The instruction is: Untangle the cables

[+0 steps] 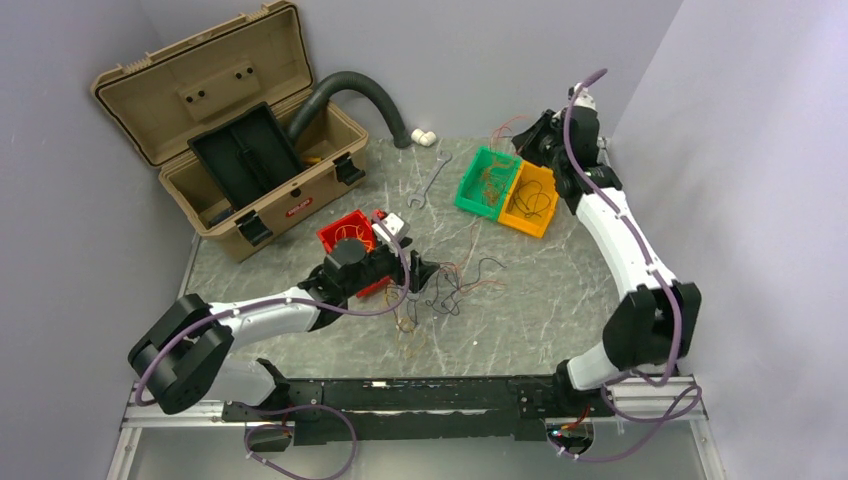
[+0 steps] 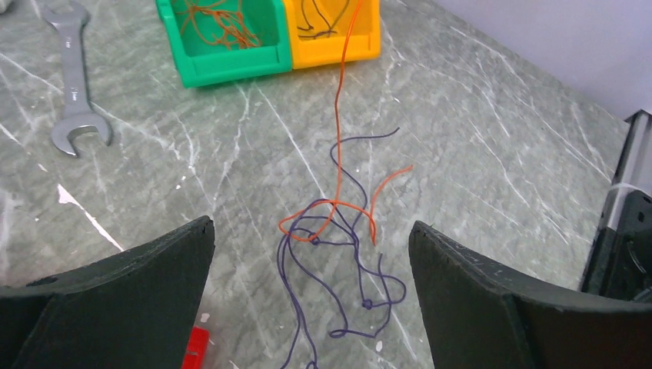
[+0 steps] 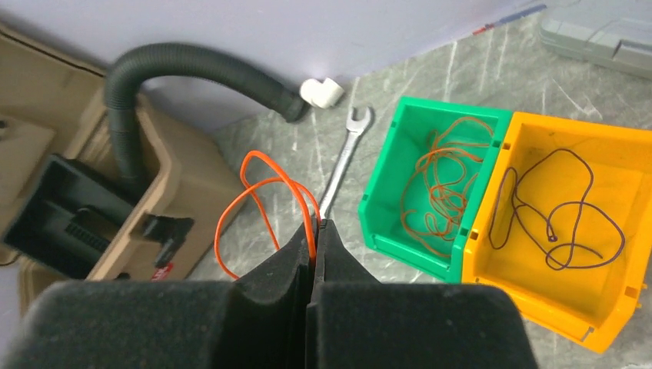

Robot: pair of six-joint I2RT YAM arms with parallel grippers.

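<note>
A loose tangle of cables [image 1: 447, 283] lies mid-table, dark and orange strands crossing; in the left wrist view the dark strands [image 2: 338, 261] lie knotted with an orange one [image 2: 338, 138] that rises out of frame. My left gripper [image 1: 424, 272] is open and empty, its jaws wide either side of the tangle [image 2: 311, 227]. My right gripper [image 1: 532, 135] is held high at the back right, shut on an orange cable [image 3: 265, 184] that loops out of its tips [image 3: 317, 224]. Pale yellowish strands [image 1: 408, 325] lie nearer the front edge.
A green bin [image 1: 470, 195] holds orange wires and a yellow bin [image 1: 528, 228] beside it holds a dark wire. A red bin [image 1: 345, 235] sits by my left wrist. A wrench [image 1: 430, 180], a white fitting [image 1: 424, 137], a dark hose [image 1: 360, 90] and an open tan toolbox [image 1: 230, 130] stand at the back.
</note>
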